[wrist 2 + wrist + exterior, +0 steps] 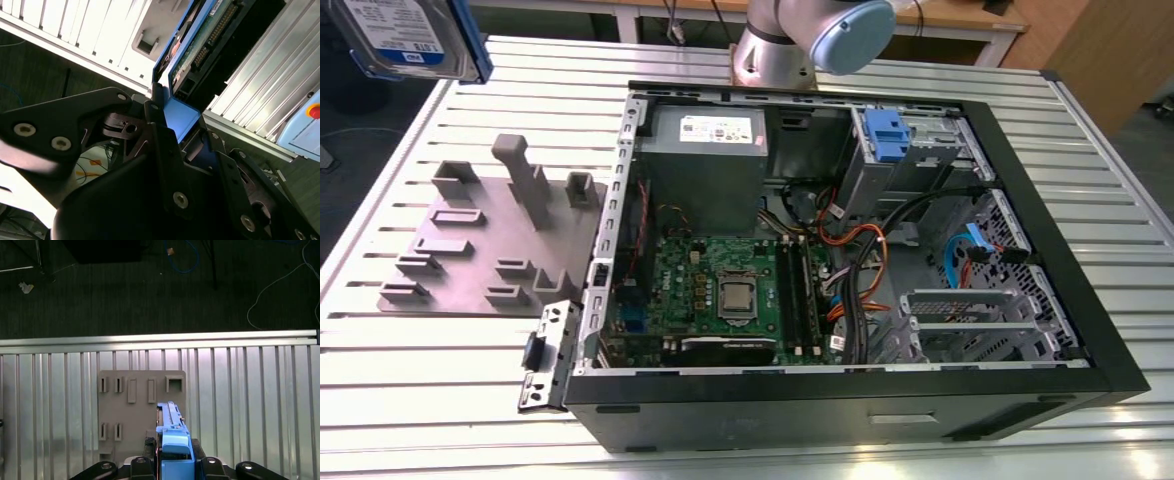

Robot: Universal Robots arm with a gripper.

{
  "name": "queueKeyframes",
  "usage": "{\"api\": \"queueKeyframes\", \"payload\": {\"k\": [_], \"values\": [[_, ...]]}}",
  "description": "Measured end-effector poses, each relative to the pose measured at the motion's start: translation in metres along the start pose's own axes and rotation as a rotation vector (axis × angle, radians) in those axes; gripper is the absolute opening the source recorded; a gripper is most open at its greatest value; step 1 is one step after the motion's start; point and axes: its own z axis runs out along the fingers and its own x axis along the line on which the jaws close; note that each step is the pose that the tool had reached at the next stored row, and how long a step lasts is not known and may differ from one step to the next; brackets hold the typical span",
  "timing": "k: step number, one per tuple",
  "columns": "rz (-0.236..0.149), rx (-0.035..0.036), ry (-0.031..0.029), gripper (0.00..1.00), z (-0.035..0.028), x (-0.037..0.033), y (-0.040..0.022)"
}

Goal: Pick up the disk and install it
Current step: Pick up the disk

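While the open computer case is lying on its side on the slatted metal table, the disk is hanging in the air over the table's far corner at the exterior view's left. It is well apart from the case, and its blue-and-white label is facing the camera. In both wrist views the gripper is gripping the disk, its jaws pressing narrowly on the blue plastic frame at one end. The drive's green circuit-board side is showing in the second wrist view. In the first wrist view the disk is standing edge-on over a grey fixture plate with rectangular slots, which is lying on the table. In the exterior view that plate is sitting just beside the case, and the arm's base is standing behind the case.
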Motion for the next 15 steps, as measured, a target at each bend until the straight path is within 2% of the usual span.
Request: {"api": "queueKeyframes", "payload": {"k": [15], "values": [[0.0, 0.0, 0.0, 0.36, -0.0001, -0.0004, -0.0075]]}}
